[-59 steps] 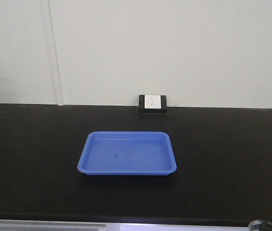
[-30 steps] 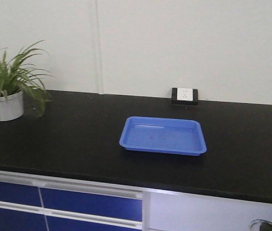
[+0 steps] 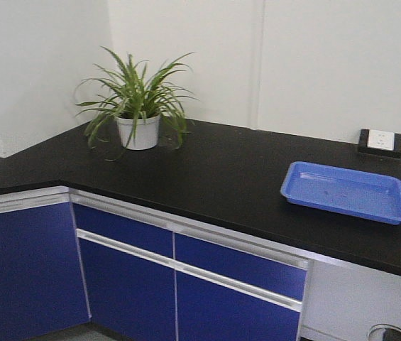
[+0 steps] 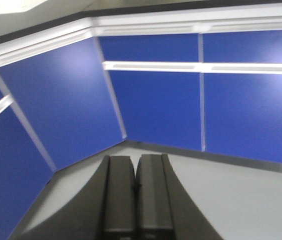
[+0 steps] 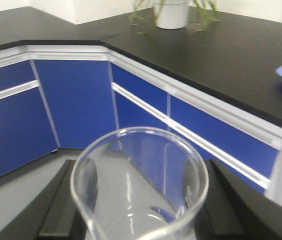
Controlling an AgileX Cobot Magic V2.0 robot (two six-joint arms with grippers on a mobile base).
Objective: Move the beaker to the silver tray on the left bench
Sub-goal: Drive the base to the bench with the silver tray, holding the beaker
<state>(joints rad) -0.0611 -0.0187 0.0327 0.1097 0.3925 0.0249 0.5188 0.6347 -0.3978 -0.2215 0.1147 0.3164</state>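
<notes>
My right gripper is shut on the beaker, a small clear empty glass held upright between the two dark fingers, low in front of the blue cabinet doors. The beaker's rim also peeks in at the bottom right of the front view. My left gripper is shut and empty, pointing forward over the grey floor toward the cabinets. The black-topped bench runs across the front view and turns a corner at the left. The silver tray is out of view.
A bright blue plastic tray lies on the bench at right, with a wall socket behind it. A potted plant stands near the corner. Blue cabinet doors are close in front, and also show in the left wrist view.
The front view has swung left: the blue tray slid from the middle to the right, and the plant, the bench corner and the cabinet doors came into view. The beaker rim stays at the bottom right.
</notes>
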